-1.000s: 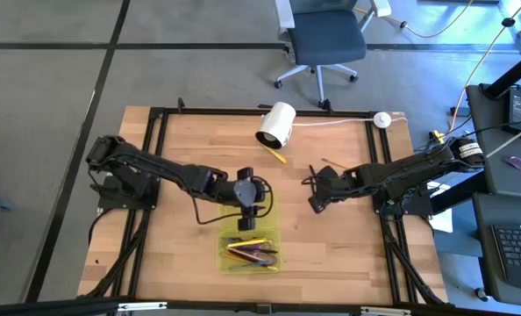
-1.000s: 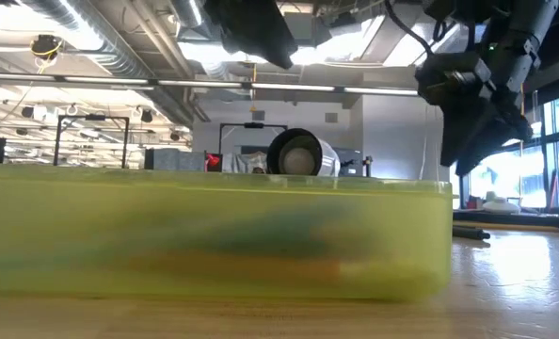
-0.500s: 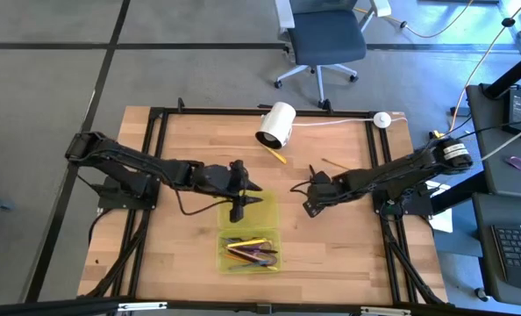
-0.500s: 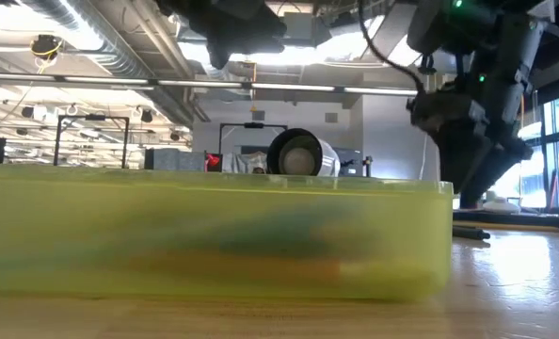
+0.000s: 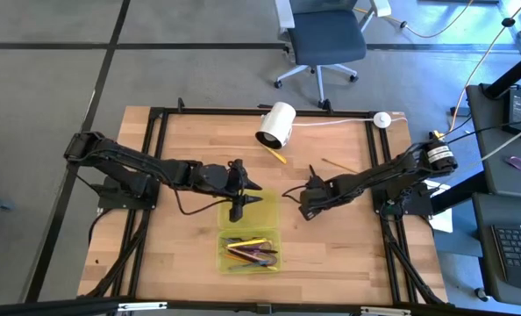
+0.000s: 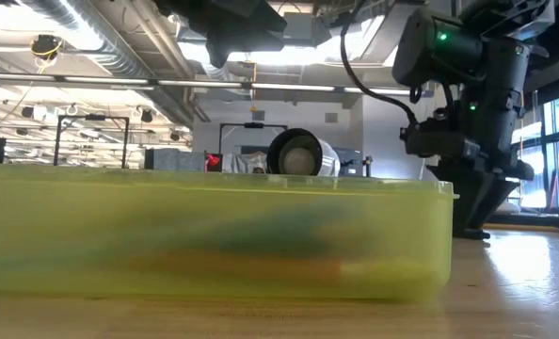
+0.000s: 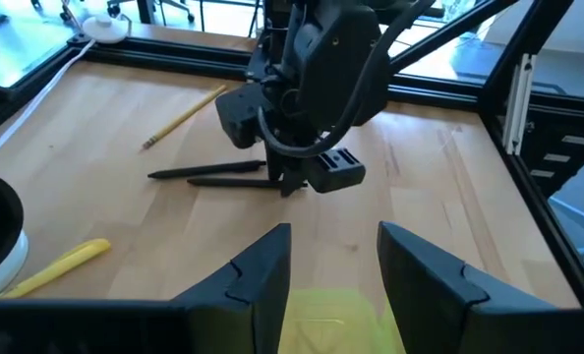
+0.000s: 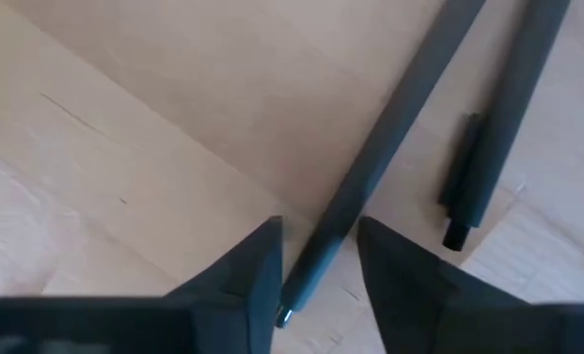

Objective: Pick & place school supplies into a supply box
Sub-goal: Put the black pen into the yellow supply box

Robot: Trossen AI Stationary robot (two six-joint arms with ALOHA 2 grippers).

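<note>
The supply box (image 5: 271,219), a shallow yellow-green tray, holds several pens, pencils and purple-handled scissors (image 5: 250,252). In the low view it fills the foreground (image 6: 214,235). My left gripper (image 5: 246,200) hovers open over the tray's far end (image 7: 336,265). My right gripper (image 5: 305,209) is down at the table, open. Its fingers stand on either side of the tip end of a black pen (image 8: 395,138) that lies flat. A second black pen (image 8: 503,118) lies beside it. Both pens (image 7: 218,175) show in the left wrist view.
A white cylinder (image 5: 276,125) with a cable (image 5: 381,118) lies near the far edge. A yellow marker (image 5: 276,155) and a yellow pencil (image 5: 335,164) lie on the wood between it and the grippers. Black frame rails (image 5: 155,158) border the table.
My left gripper has tipped from pointing down to nearly level over the tray's far end, as its arm drew back toward the table's left; it has since kept still. My right gripper has come down to the black pens.
</note>
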